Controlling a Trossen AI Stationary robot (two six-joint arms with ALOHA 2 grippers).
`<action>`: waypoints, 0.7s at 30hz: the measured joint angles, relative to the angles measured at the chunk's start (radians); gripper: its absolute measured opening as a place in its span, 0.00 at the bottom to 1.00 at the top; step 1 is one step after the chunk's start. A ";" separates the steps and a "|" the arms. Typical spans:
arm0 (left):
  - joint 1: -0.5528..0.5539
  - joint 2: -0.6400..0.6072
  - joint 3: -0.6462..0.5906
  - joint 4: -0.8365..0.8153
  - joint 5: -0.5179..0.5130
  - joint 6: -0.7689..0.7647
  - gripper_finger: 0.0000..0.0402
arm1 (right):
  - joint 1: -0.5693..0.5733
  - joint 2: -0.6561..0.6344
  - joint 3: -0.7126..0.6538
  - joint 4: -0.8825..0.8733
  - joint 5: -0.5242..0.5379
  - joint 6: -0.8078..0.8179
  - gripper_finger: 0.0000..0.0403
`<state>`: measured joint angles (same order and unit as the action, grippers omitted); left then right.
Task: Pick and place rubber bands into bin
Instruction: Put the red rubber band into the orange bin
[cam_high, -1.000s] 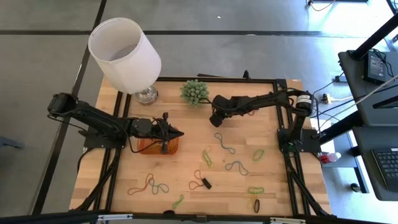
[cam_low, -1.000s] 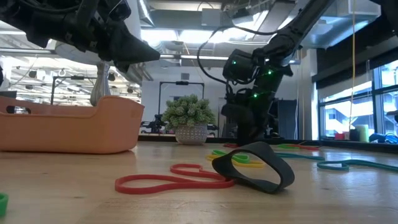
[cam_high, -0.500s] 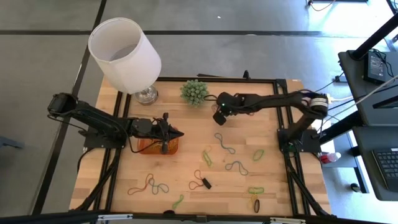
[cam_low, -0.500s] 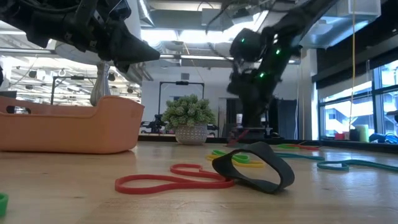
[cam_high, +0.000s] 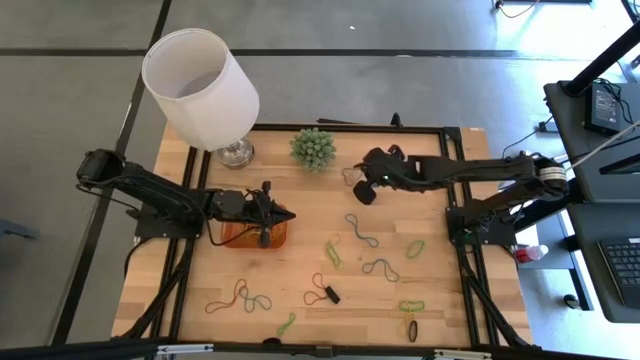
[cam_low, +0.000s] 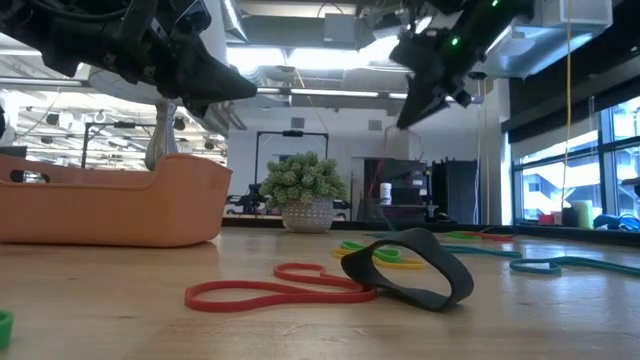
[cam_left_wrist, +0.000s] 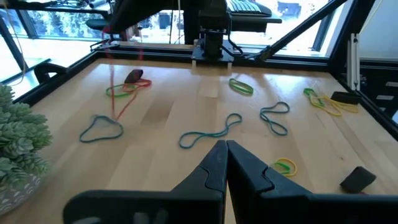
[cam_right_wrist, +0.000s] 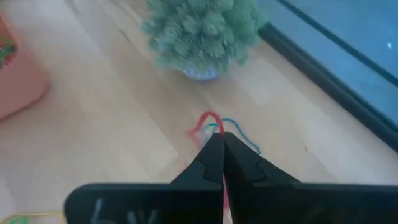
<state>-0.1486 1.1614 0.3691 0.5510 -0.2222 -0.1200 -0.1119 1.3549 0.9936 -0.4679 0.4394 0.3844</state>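
Observation:
My right gripper hangs high above the table's far middle, near the spiky plant, shut on a red rubber band. A blue-green band lies on the wood under it and shows just past the fingertips. My left gripper waits, shut on nothing, above the orange bin. The bin stands left of centre on the table. Several more rubber bands lie scattered over the near and right parts of the table. My right gripper pinches the red band's upper end between its two fingertips, which slant down from the table's right side. The band hangs below the fingers as a thin slack strand, reaching down toward the table beside the blue-green band. Whether its lower end touches the wood I cannot tell.
A white lamp stands at the far left corner and the spiky green plant at the far middle. A black band and a red one lie close to the near edge. A black frame borders the table.
My right gripper has risen from the table top and drawn back toward the right edge, tipping closer to level. The red band has come up with it and now hangs below the fingers. My left gripper has kept still.

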 joint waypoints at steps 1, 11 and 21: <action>0.000 0.000 0.000 0.000 0.000 0.000 0.01 | 0.011 -0.008 0.000 -0.001 0.009 0.000 0.00; 0.000 0.000 0.000 0.001 -0.020 -0.004 0.01 | 0.126 -0.023 0.000 -0.002 0.018 0.003 0.00; 0.000 0.000 0.000 0.052 -0.153 0.038 0.11 | 0.224 -0.023 -0.057 -0.002 0.018 -0.018 0.00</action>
<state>-0.1486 1.1610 0.3695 0.6033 -0.3748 -0.0816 0.1116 1.3323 0.9371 -0.4697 0.4572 0.3662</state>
